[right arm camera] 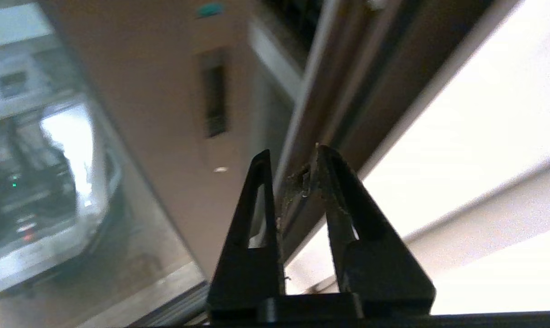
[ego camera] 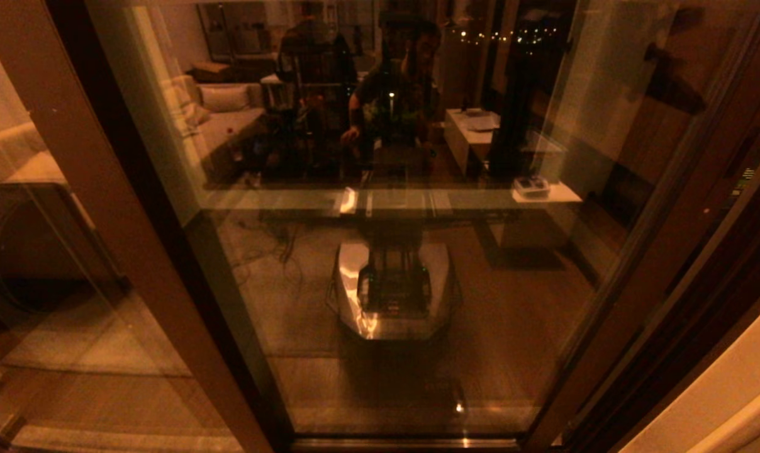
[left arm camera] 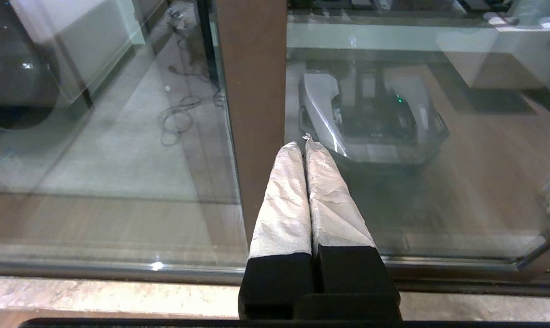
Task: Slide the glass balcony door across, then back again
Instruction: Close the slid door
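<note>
Looks like the right end effector sits slightly open by the glass balcony door handle-side frame, probably to push it, while the left end effector is pinched closed, empty, by the other upright.

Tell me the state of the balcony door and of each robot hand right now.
glass balcony door: shut across the opening, handle edge on the robot's right.
left hand: fingers pressed together, empty, pointed at the brown frame post.
right hand: slightly open, straddling the door's edge by the handle plate.
</note>
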Controlling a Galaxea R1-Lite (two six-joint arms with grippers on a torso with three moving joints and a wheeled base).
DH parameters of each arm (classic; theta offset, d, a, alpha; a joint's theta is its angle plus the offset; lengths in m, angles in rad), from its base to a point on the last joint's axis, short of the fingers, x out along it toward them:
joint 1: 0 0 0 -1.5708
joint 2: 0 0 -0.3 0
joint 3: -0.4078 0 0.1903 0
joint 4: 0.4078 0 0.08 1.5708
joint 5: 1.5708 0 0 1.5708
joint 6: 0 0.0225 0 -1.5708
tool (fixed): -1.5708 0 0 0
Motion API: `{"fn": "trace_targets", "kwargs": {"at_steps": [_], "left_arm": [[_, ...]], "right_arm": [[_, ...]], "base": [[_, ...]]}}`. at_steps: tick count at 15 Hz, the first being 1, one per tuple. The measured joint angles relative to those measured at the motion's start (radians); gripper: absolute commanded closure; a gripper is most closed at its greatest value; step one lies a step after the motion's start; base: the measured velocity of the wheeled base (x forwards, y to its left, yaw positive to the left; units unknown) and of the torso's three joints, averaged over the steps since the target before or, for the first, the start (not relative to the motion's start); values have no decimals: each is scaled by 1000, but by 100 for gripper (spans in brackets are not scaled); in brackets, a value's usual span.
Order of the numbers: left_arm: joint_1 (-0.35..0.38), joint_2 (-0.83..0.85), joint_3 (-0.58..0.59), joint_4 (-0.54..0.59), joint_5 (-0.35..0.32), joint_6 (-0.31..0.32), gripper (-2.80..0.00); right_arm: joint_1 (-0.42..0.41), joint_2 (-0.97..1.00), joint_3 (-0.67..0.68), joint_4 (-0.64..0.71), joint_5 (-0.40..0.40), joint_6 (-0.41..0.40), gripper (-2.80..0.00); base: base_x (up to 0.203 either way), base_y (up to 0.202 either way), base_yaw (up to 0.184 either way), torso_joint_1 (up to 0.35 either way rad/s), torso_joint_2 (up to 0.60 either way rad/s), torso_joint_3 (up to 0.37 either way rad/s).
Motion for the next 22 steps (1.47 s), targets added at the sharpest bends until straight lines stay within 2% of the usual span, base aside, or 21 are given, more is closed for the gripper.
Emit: {"fn": "trace_targets", "kwargs": {"at_steps": [3,9,22], "left_arm": [[0,0,0,0,1,0,0],[0,0,0,0,1,0,0],[0,0,0,0,0,0,0]], "right_arm": [[9,51,-18,-48,-1,24,0],[16,99,-8,-55,0,48,0],[85,68,36,-86,7,67,0]], "base": [[0,0,0,0,0,0],[0,0,0,0,0,0],[0,0,0,0,0,0]]}}
